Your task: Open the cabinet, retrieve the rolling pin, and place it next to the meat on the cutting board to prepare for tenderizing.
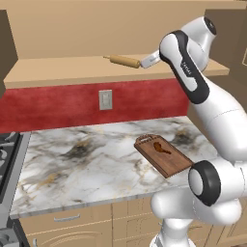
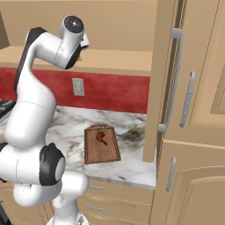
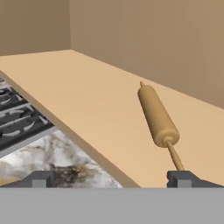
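While the claw waits at the shelf, the findings stand as follows.

Cabinet: the cabinet (image 1: 116,34) stands open, its shelf and back wall exposed; in the right base view one door (image 2: 165,79) is swung out edge-on with its long silver handle showing. Opening step judged done.

Rolling pin: the rolling pin (image 3: 157,116) lies flat on the cabinet floor, well back from the front lip, one thin handle pointing toward the claw. In the left base view it rests just left of the robot's hand. Not lifted.

Claw: the claw (image 3: 111,179) is spread as wide as it goes and holds nothing. One fingertip (image 3: 183,178) sits just at the end of the near handle; whether it touches cannot be told. The pin's body lies ahead of the fingers, not between them.

Cutting board: the cutting board (image 1: 173,164) lies on the marble counter (image 1: 87,154) below the cabinet, toward the counter's front edge.

Meat: the meat (image 1: 161,148) sits on the board, with bare board beside it.

Progress: judged roughly a third along. Cabinet open, approach made.

Remaining: centre the fingers over the pin, close, lift it clear of the shelf, carry it down and lay it on the board beside the meat.

Risk: a round pin may roll if nudged off-centre.
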